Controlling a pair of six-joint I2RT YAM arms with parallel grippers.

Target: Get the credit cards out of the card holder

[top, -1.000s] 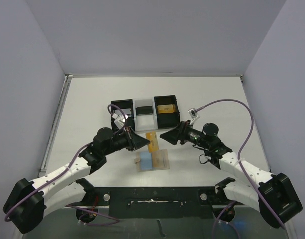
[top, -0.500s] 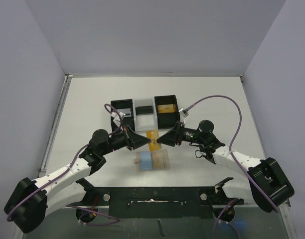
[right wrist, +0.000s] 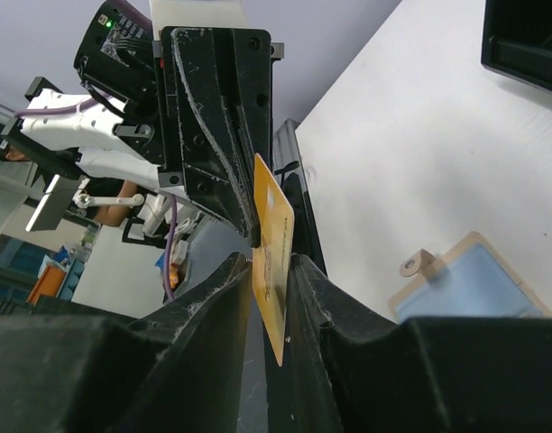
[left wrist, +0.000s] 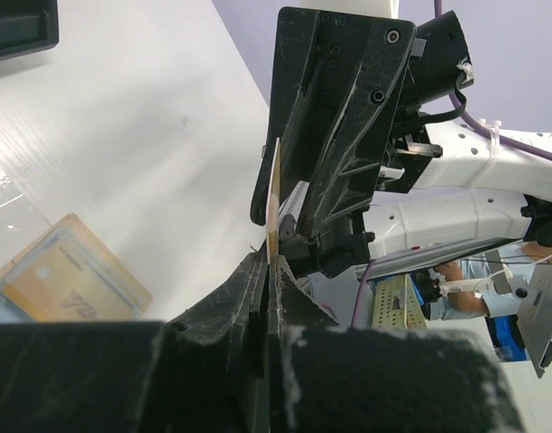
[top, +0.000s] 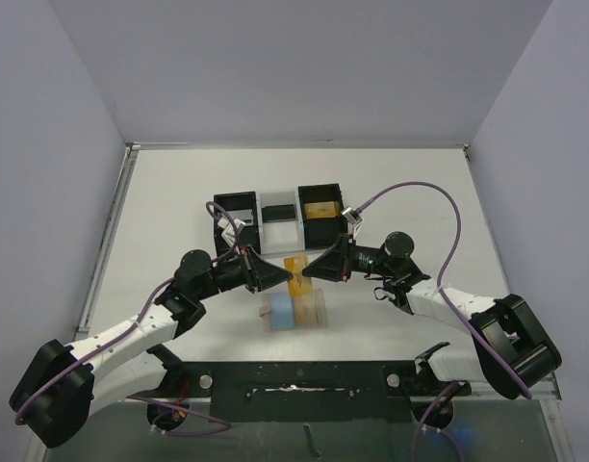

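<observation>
Nearest the arm bases, on the white table [top: 420, 192], look at the card holder [top: 314, 310]: lies flat, tan-brown, with a light blue-grey card [top: 280, 310] resting on its left half and a small round stud [top: 264, 312] just off its left edge. Sits alone down there, touched by neither arm.

Just beyond it and higher up, watch the real action! Meets in the middle, tip to tip: left gripper [left wrist: 269, 263] pointing in from the left, right gripper [right wrist: 271, 263] pointing in from the right, and between them an orange card [top: 294, 274], held clear of the table and lying flat.

Clamps firmly on that orange card with the left gripper, fingers pressed together on it, showing only a thin pale edge in the left wrist view. Brackets the same card with the right gripper, one finger close on each side, barely any gap. Cannot tell from here whether squeezing or merely hugging it.

Farther back, past both grippers, find the black-and-white tray [top: 320, 231]: three compartments side by side, black at left, white in the middle, black at right. Holds an orange-yellow card [top: 320, 208] in the right compartment, something dark [top: 278, 210] in the white middle one, something greyish in the left, too small to name. Stands well apart from the card holder.

Trails a purple cable [top: 439, 197] in a high loop off the right arm, out over the bare right side of the table.
</observation>
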